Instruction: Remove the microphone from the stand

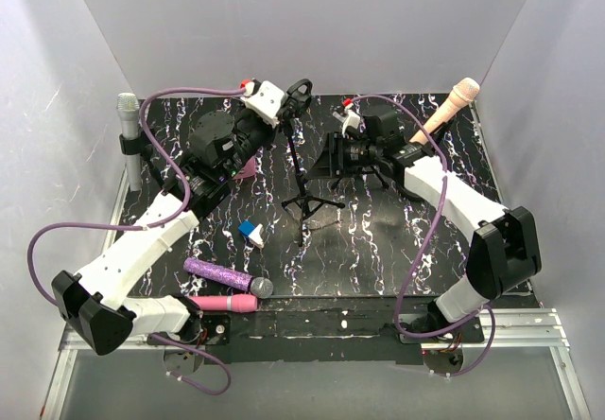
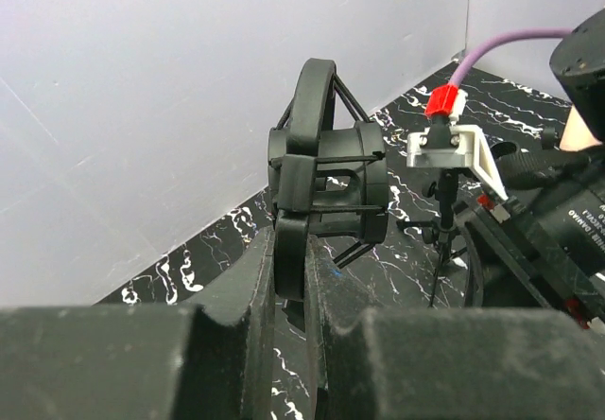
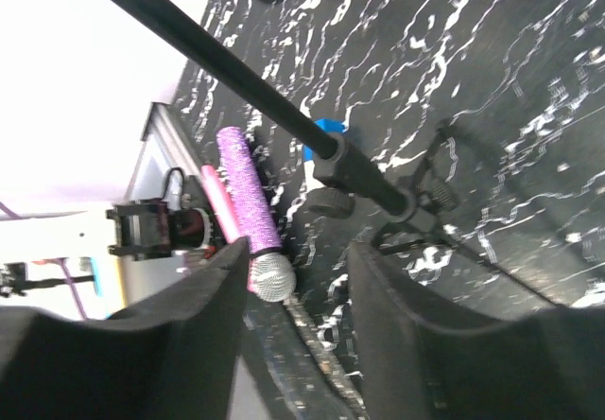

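Left claw [image 2: 291, 283] grips mount [image 2: 326, 179] (contact obscured); stand [image 3: 236, 84] cropped

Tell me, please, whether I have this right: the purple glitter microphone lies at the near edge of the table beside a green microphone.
Not quite: beside the purple glitter microphone lies a pink microphone, not a green one. The top external view shows both at the near edge of the table.

Black stand [image 1: 304, 201], white-veined black table [image 1: 378, 240]
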